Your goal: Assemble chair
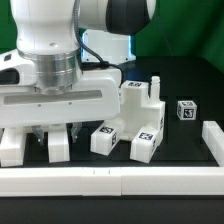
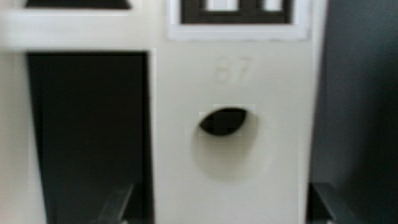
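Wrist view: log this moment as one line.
gripper: at holed chair bar | jaws: straddling it | grip: cannot tell

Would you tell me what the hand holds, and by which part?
Cannot tell: the hand straddles a white chair piece with a hole, but contact with its sides is unclear.

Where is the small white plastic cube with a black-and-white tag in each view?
Exterior view: the cube stands alone toward that view's right.
Wrist view: not in it.
Shared landmark: probably the white chair part, at the exterior view's lower left and filling the wrist view.
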Controlling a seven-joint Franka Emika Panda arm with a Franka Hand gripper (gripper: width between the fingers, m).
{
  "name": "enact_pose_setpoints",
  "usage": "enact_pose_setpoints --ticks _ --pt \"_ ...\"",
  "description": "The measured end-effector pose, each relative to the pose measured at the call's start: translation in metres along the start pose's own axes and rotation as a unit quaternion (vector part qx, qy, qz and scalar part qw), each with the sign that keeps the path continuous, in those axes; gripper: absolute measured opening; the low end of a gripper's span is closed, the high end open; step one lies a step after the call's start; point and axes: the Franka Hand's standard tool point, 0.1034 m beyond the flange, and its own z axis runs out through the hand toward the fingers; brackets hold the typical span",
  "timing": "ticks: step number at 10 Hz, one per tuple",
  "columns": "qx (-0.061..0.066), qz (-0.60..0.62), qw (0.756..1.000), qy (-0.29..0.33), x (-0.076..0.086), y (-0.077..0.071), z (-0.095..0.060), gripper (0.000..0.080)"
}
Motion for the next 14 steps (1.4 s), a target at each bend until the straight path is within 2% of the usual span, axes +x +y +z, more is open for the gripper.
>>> enact_pose_setpoints --ticks 5,6,9,10,12,14 --pt "-0.001 -0.003 1.000 0.001 0.002 -0.002 -0.003 0.0285" --pt "0.003 -0.002 1.000 0.000 0.001 -0.002 -0.009 0.0285" --pt "0.025 0.005 1.000 -0.006 -0.003 -0.002 -0.053 0.0287" --pt "0.026 0.006 1.000 0.001 -0.001 0.000 -0.066 0.0288" --pt "0.024 0.009 1.000 0.015 0.005 0.000 -0.079 0.0288" --pt "0.025 0.020 0.999 0.012 0.004 0.000 -0.075 0.0288"
